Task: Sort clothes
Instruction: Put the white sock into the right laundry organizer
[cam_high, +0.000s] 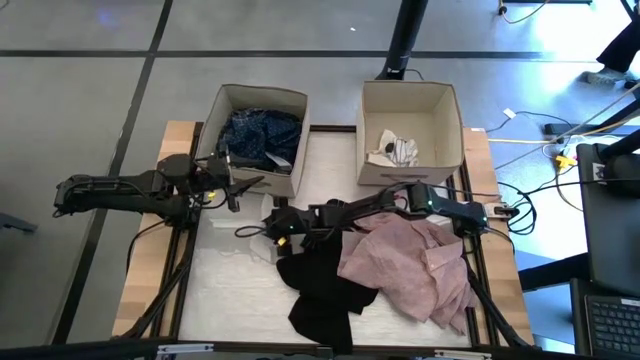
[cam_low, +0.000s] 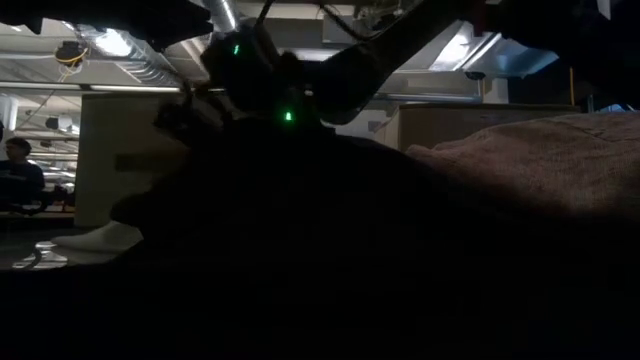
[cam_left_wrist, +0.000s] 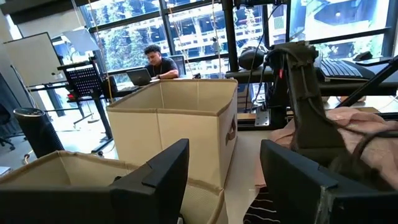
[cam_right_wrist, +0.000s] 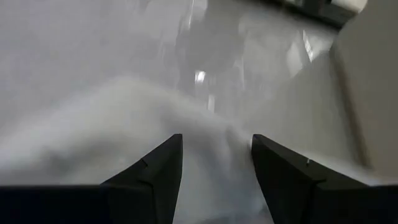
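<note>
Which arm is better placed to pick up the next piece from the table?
Right. Its tool hangs open over the white piece beside the black shirt. The left tool waits open by the left box.

navy dotted shirt (cam_high: 262, 135) crumpled in left box | white piece (cam_high: 393, 151) in right box | pink shirt (cam_high: 410, 264), black shirt (cam_high: 322, 290) heaped on table

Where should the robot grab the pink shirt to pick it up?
Probably from straight above, at a raised fold near the middle of the pale pink shirt. It lies crumpled in a heap on the table, so its wrinkles stick up for the fingers to pinch. Its left edge meets the black garment, so gripping farther right should lift the shirt alone.
</note>
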